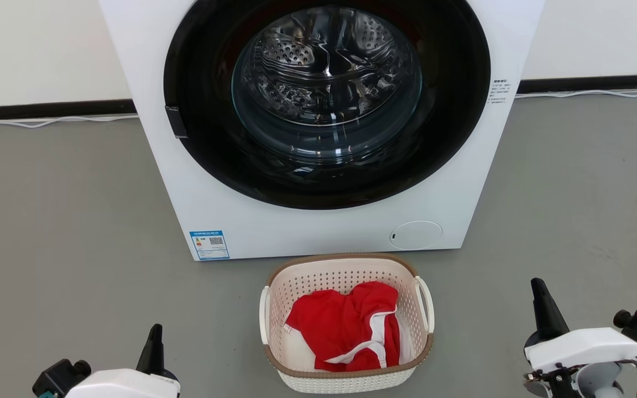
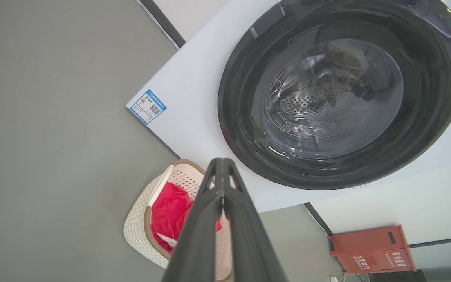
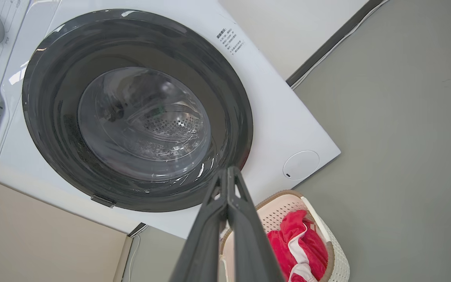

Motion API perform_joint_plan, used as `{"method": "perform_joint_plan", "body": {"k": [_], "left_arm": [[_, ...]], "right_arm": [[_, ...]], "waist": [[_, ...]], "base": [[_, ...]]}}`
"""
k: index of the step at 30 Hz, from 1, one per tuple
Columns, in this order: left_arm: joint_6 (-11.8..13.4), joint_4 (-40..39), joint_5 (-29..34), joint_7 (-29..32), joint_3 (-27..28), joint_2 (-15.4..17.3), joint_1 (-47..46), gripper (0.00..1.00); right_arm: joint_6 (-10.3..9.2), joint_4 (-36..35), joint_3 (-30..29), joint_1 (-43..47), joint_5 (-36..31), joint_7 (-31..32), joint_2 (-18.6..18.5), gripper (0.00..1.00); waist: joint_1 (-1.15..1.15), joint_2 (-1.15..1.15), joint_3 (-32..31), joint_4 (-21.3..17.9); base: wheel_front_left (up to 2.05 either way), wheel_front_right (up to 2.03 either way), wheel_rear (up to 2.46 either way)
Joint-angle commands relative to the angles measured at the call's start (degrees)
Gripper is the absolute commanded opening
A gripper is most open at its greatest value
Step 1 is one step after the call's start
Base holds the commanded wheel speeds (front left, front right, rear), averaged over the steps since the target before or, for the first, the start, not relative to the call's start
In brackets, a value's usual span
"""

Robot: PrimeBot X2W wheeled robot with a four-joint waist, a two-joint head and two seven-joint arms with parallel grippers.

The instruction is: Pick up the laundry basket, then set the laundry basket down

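At the bottom of the head view, the left gripper sits in the lower left corner and the right gripper in the lower right. Both are well apart from the basket and hold nothing. Each wrist view shows its own gripper, left and right, with the two fingers pressed together at the tips.

Between them, at lower centre, the laundry basket stands upright on the grey floor, its mouth facing up and a red garment inside. Its white loop handles lie at frame left and frame right. Its long axis therefore seems to run across the frame, parallel to the washer just behind it, though foreshortening makes this a close call.

A basket resting with both grippers clear of it fits two stages: one waiting to be lifted, or one put down and released. The pictures do not settle which. Any grasp would need the fingers spread and brought to a handle or the rim.
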Motion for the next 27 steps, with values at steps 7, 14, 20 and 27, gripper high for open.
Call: {"method": "perform_joint_plan", "body": {"k": [7, 14, 20, 27], "left_arm": [[-1.13, -2.76, -5.07, 1.44, 1.27, 0.67, -2.74, 0.00], [-1.59, -3.74, -9.34, 2.61, 1.49, 0.74, -2.83, 0.00], [-1.99, -4.59, -13.02, 3.63, 1.68, 0.79, -2.91, 0.00], [-2.52, -5.73, -17.95, 4.98, 1.93, 0.87, -3.02, 0.00]], "right_arm": [[0.29, -2.96, -0.01, -0.72, 5.96, 1.64, -0.04, 0.00], [0.30, -3.95, -0.46, -0.51, 10.90, 2.79, 0.24, 0.00], [0.32, -4.80, -0.84, -0.33, 15.15, 3.78, 0.47, 0.00], [0.34, -5.94, -1.36, -0.09, 20.85, 5.10, 0.79, 0.00]], "waist": [[-0.01, 0.00, 0.18, 0.13], [-0.01, 0.00, 0.35, 0.26], [-0.01, 0.00, 0.50, 0.37], [-0.01, 0.00, 0.70, 0.51]], "base": [[0.00, 0.00, 0.00], [0.00, 0.00, 0.00], [0.00, 0.00, 0.00], [0.00, 0.00, 0.00]]}}
